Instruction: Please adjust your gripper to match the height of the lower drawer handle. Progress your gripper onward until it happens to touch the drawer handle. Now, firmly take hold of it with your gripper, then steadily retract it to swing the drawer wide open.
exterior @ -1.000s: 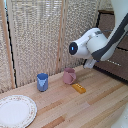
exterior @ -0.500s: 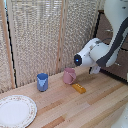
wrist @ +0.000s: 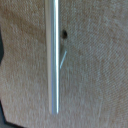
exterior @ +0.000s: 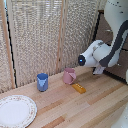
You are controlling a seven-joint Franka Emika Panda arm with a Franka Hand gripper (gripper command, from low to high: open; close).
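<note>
Arm (exterior: 107,50) reaches low toward the dark drawer (exterior: 119,70) at the exterior view's right, lining up for the pull. Lower drawer handle (wrist: 54,55) fills wrist view, close ahead. Claw hidden, but spread wide.

Lower drawer handle (wrist: 54,55): thin straight silver bar, close against the dark brown drawer (wrist: 95,65) front.

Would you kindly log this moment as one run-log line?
phase: approach | gripper: near cabinet, open | drawer handle: fills wrist view | contact: not visible
</note>
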